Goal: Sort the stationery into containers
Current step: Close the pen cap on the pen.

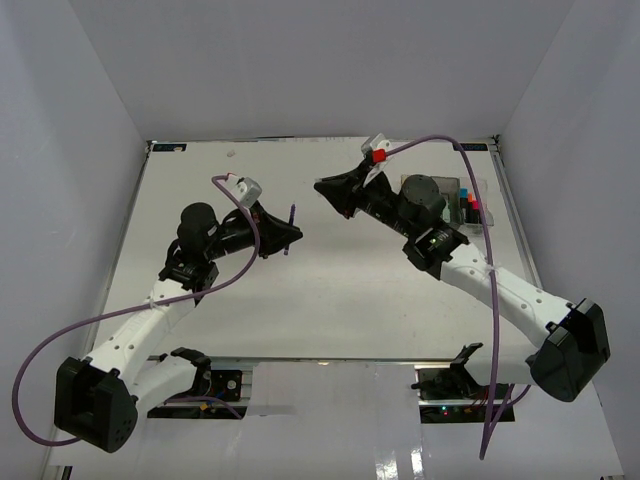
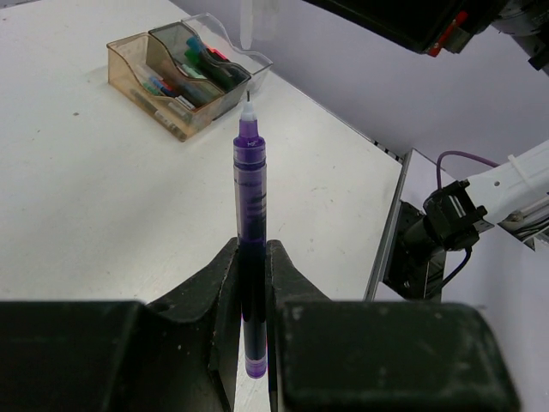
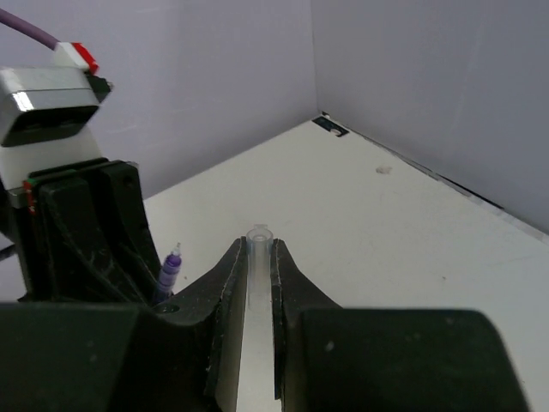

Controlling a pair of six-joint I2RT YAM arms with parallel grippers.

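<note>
My left gripper is shut on a thin purple pen, uncapped, its fine tip pointing away from the wrist. In the top view the left gripper holds the pen above the table's middle. My right gripper is shut on a clear pen cap. In the top view it hovers just right of the pen. The pen's tip shows beside the right fingers. The amber bin, smoky grey bin and clear bin stand in a row with markers inside.
In the top view the bins sit at the right edge of the table, partly hidden behind the right arm. White walls close off the back and both sides. A purple cable loops over each arm.
</note>
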